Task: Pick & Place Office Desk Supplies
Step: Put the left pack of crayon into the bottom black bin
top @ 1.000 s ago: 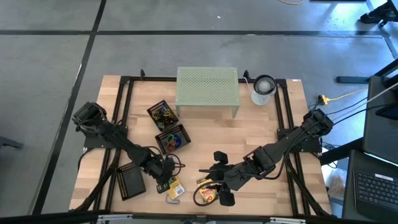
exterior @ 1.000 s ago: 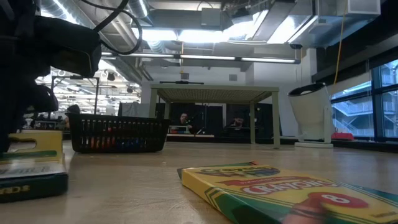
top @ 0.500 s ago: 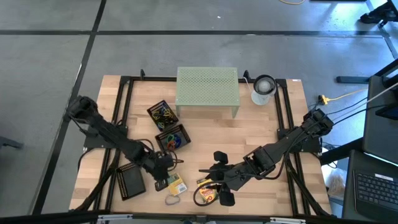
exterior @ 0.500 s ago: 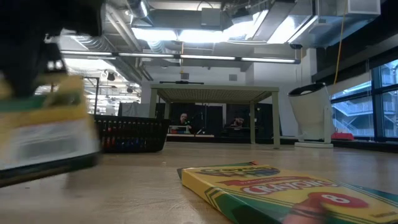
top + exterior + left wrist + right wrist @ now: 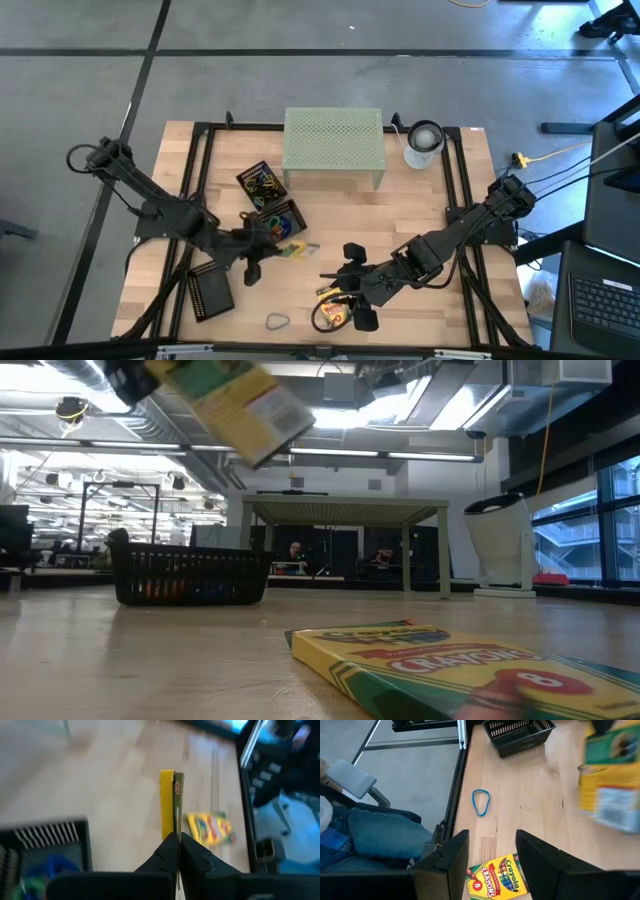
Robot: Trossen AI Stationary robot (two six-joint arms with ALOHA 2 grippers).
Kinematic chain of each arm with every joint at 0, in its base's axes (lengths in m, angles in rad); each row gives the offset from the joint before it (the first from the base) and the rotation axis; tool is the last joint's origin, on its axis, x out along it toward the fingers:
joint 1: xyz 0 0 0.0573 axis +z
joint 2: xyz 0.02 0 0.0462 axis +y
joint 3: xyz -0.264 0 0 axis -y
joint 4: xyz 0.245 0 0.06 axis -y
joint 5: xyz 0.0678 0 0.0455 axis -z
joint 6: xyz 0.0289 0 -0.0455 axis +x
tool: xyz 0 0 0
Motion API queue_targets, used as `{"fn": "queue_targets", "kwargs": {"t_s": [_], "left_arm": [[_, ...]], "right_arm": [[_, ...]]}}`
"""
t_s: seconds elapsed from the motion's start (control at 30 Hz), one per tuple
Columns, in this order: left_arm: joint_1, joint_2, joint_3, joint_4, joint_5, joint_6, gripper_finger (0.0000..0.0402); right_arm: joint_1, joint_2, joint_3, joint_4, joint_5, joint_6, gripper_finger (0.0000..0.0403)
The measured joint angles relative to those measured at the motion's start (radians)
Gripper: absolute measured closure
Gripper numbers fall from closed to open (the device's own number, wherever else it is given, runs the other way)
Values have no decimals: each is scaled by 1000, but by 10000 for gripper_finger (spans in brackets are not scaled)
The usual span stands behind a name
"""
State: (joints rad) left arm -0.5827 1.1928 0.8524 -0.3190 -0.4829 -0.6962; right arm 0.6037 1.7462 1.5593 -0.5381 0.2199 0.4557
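the left end effector [image 5: 272, 247] is closed on a crayon box [image 5: 291, 249], held clear above the wooden surface [image 5: 420, 200] beside a black mesh tray [image 5: 277, 221]. the right end effector [image 5: 345, 300] waits with fingers parted over the second crayon box [image 5: 498, 876], which lies flat near the front edge. a blue rubber-band loop [image 5: 480, 801] lies on the surface close by. a pale green riser [image 5: 334, 141] stands at the back. beyond: an open hall with ceiling lights and a blue-clad leg [image 5: 375, 832] alongside.

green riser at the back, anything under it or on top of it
Nothing sits on top of the green riser. The low view looks between its legs: no supplies on the table beneath, only the room behind. From above, its perforated top covers that spot.
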Motion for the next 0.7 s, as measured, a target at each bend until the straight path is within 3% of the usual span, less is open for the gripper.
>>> {"fn": "queue_targets", "kwargs": {"t_s": [0.2,0.43,0.6,0.7], "left_arm": [[0,-73,1,88,-100,157,399],[0,-86,1,228,-107,323,400],[0,-85,1,227,-88,325,400],[0,-85,1,157,-5,229,399]], "right_arm": [[0,0,0,-1,3,-1,238],[0,0,0,-2,61,-30,238],[0,0,0,-1,61,-34,238],[2,0,0,-2,61,-34,238]]}}
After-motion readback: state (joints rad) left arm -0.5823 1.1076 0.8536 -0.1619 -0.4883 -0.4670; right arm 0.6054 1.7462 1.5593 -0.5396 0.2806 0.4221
